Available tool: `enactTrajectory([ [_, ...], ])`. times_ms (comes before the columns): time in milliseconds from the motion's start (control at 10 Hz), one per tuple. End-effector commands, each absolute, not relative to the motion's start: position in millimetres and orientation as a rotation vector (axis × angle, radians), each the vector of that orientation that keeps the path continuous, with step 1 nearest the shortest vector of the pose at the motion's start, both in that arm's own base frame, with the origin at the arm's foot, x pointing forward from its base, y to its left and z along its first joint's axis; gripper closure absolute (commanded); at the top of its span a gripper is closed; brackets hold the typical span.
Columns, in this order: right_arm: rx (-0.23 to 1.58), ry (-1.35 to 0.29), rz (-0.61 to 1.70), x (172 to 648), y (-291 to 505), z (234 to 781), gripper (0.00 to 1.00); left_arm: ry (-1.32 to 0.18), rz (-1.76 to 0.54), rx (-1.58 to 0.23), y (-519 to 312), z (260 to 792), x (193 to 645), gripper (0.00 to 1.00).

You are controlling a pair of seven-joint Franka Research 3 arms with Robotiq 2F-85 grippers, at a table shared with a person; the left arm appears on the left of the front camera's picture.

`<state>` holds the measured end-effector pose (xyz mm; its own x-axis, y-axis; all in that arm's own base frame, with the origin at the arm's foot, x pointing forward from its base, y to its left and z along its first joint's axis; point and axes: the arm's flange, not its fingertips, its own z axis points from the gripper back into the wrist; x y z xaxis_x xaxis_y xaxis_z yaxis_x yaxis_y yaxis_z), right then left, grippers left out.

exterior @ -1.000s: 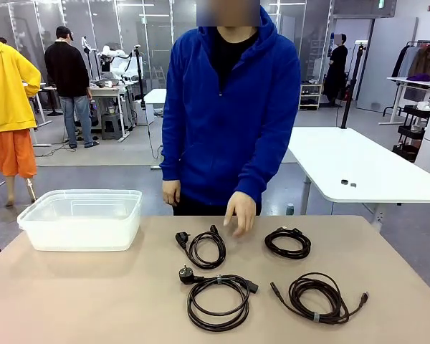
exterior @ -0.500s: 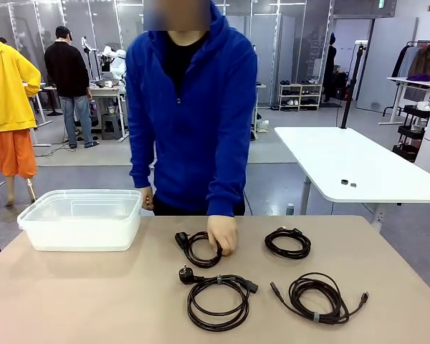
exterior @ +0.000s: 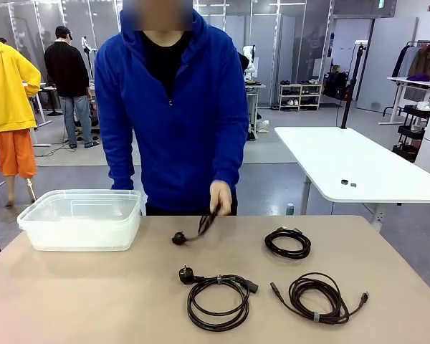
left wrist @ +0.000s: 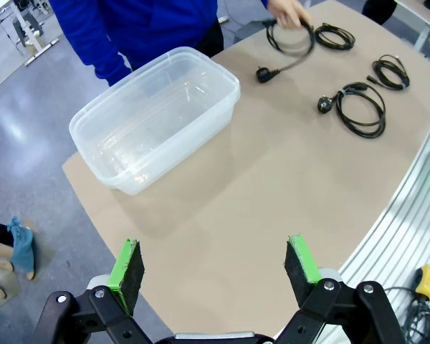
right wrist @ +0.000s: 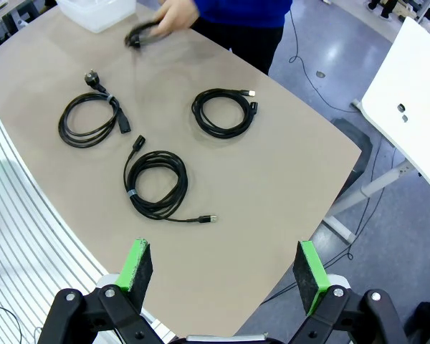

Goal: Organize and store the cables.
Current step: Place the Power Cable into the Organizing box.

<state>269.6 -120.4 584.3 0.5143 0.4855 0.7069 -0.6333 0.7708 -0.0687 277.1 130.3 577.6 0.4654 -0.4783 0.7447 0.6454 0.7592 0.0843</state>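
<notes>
**Jaws wide open and empty; person had one cable lifted**

Your left jaws and right jaws both stood fully apart with nothing between them, high over the tabletop [exterior: 93, 301], green pads [left wrist: 127, 276] bare. One cable [exterior: 203, 226] hung from the person's hand [exterior: 220, 195] just above the tabletop, its plug dangling on the side toward the clear bin [exterior: 79, 231], which looked empty. Three coils lay flat and apart from each other: the round-plug coil [exterior: 217, 301] near the middle, the small coil [exterior: 287, 244] farther right, and the black coil [exterior: 315, 297] near right.

Risks, as judged:
- If you reached in now, an arm could meet the person's hand over the middle.
- The lifted coil hung stretched, not round. A trailing plug could catch on the bin rim.
- Flat coils offered your jaws little to bite. A pinch on one strand could unwind the bundle or drag a neighbouring plug.

Surface: smooth, matte beige. Room: grey floor, white table [exterior: 358, 168] at right, glass partitions, other people well behind.
</notes>
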Motion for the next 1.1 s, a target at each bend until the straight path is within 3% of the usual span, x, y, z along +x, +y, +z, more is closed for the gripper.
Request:
enactTrajectory([
  [0, 0.201, -0.780, 0.692, 270, -120, 585, 0.00, -0.831, -0.713, -0.229, 130, 582, 278, 0.00],
  [800, 0.201, -0.780, 0.692, 270, -120, 585, 0.00, -0.837, -0.697, -0.221, 130, 578, 277, 0.00],
  [1000, 0.201, -0.780, 0.692, 270, -120, 585, 0.00, -0.753, -0.920, -0.123, 50, 582, 290, 0.00],
])
